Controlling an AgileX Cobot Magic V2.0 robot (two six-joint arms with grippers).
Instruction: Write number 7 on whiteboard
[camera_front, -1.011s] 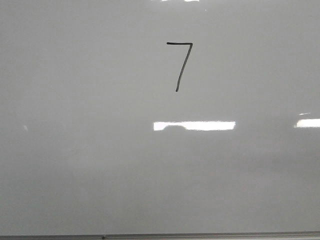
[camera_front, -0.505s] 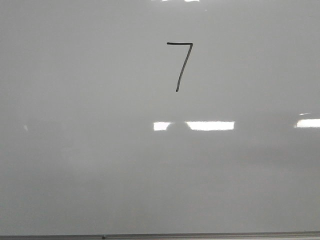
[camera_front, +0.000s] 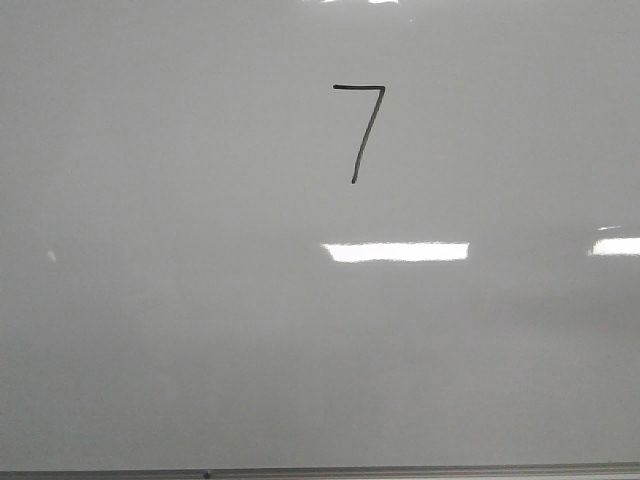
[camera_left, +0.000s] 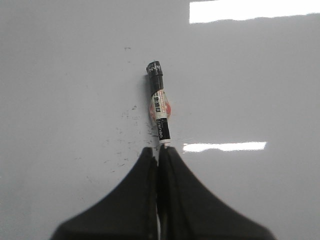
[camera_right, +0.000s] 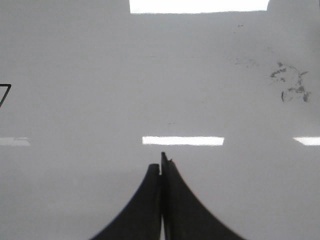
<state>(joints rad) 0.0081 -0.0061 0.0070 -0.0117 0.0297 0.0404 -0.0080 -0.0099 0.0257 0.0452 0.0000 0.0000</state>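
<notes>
A thin black number 7 (camera_front: 360, 130) is drawn on the glossy pale whiteboard (camera_front: 160, 330) in the front view, above the middle. Neither arm shows in that view. In the left wrist view my left gripper (camera_left: 159, 150) is shut and empty, and a black-and-white marker (camera_left: 159, 107) lies past the fingertips on the board (camera_left: 60, 75). In the right wrist view my right gripper (camera_right: 161, 164) is shut and empty over the board (camera_right: 100, 75). A corner of the 7's strokes (camera_right: 4, 94) shows at that view's edge.
The board's grey frame edge (camera_front: 320, 472) runs along the front. Bright rectangular light reflections (camera_front: 395, 252) lie on the board. Faint ink specks (camera_left: 127, 117) lie near the marker, and darker smudges (camera_right: 290, 85) show in the right wrist view.
Only the light reflection below the 7 has changed shape: its left end has shortened. The 7 and the board are unchanged.
</notes>
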